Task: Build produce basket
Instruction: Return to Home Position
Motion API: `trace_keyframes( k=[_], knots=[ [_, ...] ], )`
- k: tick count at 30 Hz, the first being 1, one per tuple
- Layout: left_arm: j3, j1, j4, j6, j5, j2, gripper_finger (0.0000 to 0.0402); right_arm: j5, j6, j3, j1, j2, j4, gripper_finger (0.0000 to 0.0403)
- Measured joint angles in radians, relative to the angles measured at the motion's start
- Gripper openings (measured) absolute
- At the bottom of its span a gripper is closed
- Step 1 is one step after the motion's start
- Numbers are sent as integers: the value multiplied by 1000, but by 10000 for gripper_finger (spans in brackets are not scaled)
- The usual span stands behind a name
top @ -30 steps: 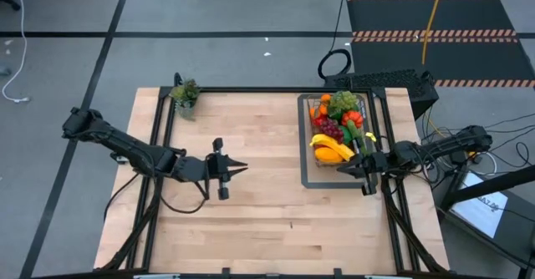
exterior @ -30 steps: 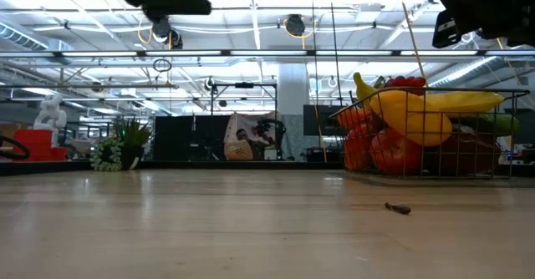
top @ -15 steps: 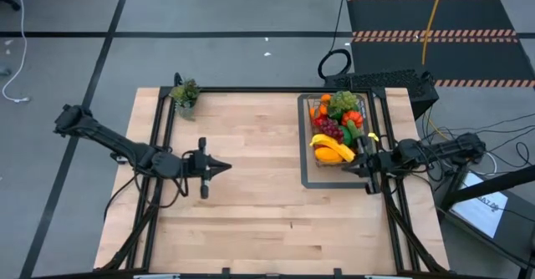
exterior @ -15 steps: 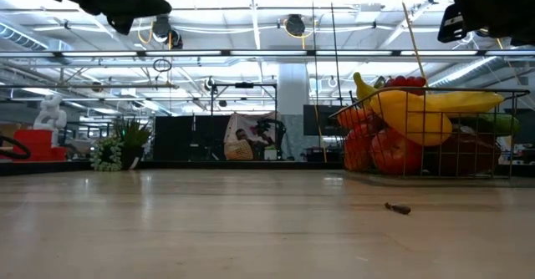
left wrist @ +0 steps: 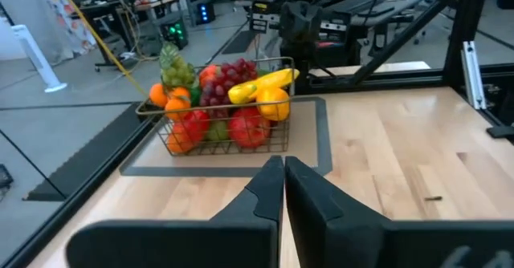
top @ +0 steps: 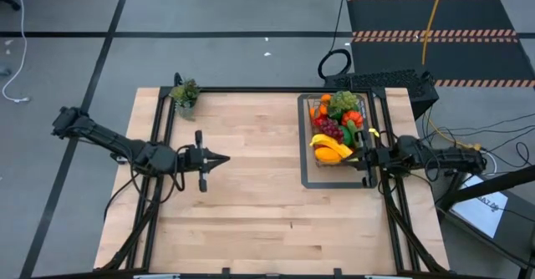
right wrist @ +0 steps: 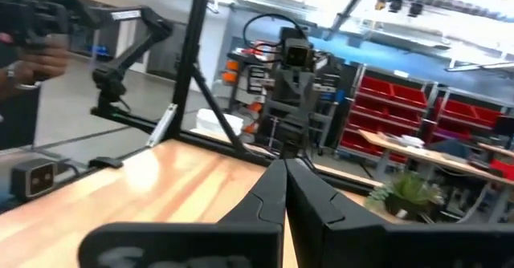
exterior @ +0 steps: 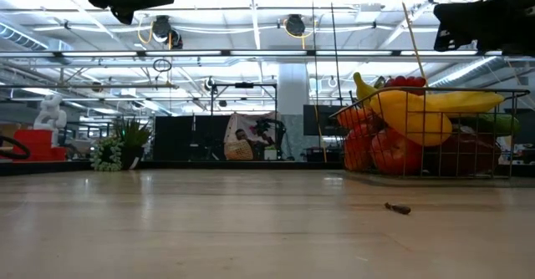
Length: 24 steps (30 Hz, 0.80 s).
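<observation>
Basket heaped with colourful produce

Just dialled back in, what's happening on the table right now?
Nothing is being handled. The basket, on the dark tray at the right of the table, is piled with produce. The left pincer hovers shut and empty over the left half. The right pincer, also shut and empty, hangs beside the basket.

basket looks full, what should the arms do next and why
Probably draw both arms back to rest: the produce sits in the basket, none shows loose on the table, and the left gripper and right gripper are shut and empty.
</observation>
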State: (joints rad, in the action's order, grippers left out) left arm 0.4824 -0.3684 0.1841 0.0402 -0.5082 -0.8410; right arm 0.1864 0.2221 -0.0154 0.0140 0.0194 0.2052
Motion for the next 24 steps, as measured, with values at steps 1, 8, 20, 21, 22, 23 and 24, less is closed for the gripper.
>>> trace_keyframes(
  k=[1,8,20,21,22,23,24],
  knots=[
    [0,5,0,0,0,0,16,0,-5,0,-10,-4,-2,0],
    [0,25,4,14,0,0,6,-3,-52,0,-21,-18,-5,0],
    [0,55,79,82,1,0,9,-78,-85,-4,75,-18,-76,0],
    [0,55,78,82,1,0,6,-85,-82,-11,83,-18,-85,0],
    [0,55,77,82,1,0,4,-86,-79,-19,88,-18,-100,0],
    [0,55,77,82,1,0,3,-85,-78,-31,92,-18,-117,0],
    [0,55,77,82,1,0,4,-83,-78,-40,95,-18,-139,0]
  ],
)
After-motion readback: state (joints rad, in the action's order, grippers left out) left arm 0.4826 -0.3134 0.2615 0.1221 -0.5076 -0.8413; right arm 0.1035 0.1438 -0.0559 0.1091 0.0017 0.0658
